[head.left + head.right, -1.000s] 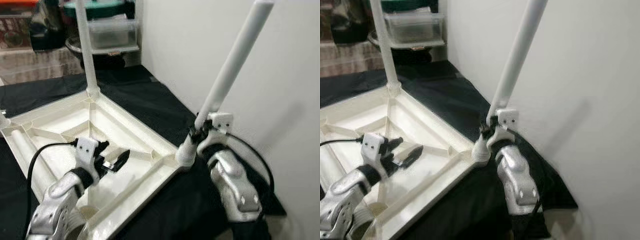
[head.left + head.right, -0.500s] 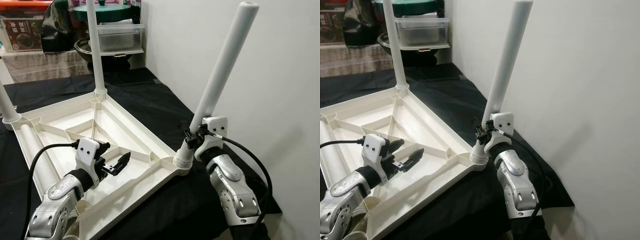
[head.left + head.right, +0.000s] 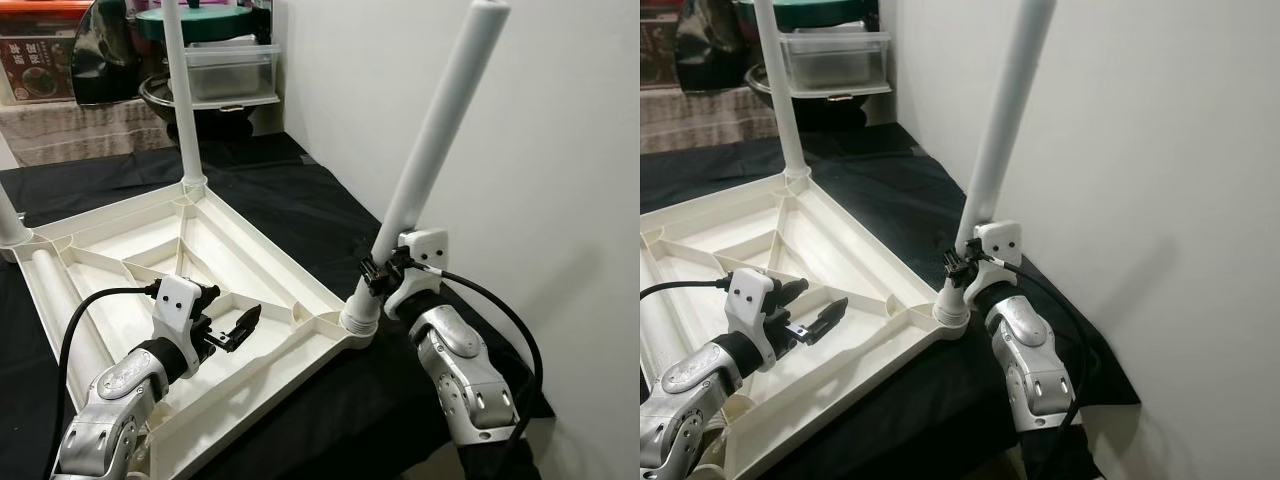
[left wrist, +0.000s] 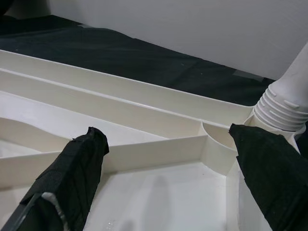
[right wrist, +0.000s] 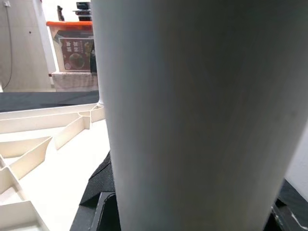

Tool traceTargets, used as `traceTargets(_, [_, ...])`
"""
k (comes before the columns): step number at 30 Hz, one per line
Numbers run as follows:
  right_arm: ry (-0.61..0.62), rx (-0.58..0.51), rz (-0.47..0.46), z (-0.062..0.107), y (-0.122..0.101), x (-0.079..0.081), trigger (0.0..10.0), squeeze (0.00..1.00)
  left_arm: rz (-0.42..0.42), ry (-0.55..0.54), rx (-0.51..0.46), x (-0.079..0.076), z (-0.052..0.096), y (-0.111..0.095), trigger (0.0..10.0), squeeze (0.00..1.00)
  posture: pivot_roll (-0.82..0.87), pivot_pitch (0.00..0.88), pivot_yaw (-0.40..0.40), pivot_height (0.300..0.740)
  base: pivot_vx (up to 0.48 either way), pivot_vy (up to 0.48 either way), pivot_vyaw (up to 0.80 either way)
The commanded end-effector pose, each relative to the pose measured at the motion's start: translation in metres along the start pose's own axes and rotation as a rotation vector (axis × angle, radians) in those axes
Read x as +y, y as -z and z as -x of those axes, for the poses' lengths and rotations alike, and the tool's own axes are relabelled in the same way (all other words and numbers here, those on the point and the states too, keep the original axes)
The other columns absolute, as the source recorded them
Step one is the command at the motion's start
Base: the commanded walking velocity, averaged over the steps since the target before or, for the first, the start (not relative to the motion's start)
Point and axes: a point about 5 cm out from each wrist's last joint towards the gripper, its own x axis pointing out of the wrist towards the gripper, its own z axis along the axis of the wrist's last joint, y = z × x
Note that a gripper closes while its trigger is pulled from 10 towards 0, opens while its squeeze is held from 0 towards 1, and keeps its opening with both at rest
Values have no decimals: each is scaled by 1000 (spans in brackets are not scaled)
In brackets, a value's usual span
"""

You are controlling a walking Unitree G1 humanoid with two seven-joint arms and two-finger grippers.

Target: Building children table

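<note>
While your head camera looks down on it, the upturned white plastic tabletop (image 3: 200, 260) lies underside up on a black cloth (image 3: 290, 190) that covers a table beside a white wall (image 3: 560, 150), its ribbed compartments facing you. You see one white leg (image 3: 178, 100) standing upright in the far corner socket and another (image 3: 8, 215) at the left corner, cut off by the picture's edge. At the near right corner a third white leg (image 3: 435, 130) rises tilted toward the wall, its ribbed foot sitting in the corner socket (image 3: 358, 322). Your right gripper (image 3: 380, 270) is at the base of that tilted leg, its fingers closed around the leg just above the socket. Your left gripper (image 3: 232, 328) hovers over the tabletop's inner ribs, fingers parted and holding nothing. Behind the tabletop you have a clear plastic box (image 3: 232, 68), a green lid (image 3: 190, 20) and a printed carton (image 3: 40, 65) stacked against the back. In your left wrist view the two black fingers (image 4: 72, 168) stand wide apart above a rib junction, and the ribbed collar of the tilted leg (image 4: 284, 103) shows just beside the far one. In your right wrist view the leg's white tube (image 5: 192, 110) sits right against the camera, with the tabletop's ribs (image 5: 43, 139) beyond it.
</note>
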Motion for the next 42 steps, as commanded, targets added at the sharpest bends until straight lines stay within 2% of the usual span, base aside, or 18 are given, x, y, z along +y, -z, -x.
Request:
traceTargets(1, [-56,51,-21,1,12,10,0,0,5,-6,19,-1,1,5,10000,0,-10,0,-86,740,0,0,0])
traceTargets(11, [-89,64,-8,6,16,12,0,0,5,-11,24,0,1,6,10000,0,-13,0,-84,740,0,0,0])
traceTargets(18, [-96,114,16,6,23,11,0,0,4,-8,25,-1,0,6,10000,0,-15,0,-84,740,0,0,0])
traceTargets(29, [-73,209,-152,-2,30,1,0,0,4,-10,24,-2,-1,7,10000,0,-9,0,-96,740,0,0,0])
traceTargets(42, [-135,252,-135,-1,34,6,0,0,5,-10,23,-2,0,9,10000,0,-9,0,-101,740,0,0,0])
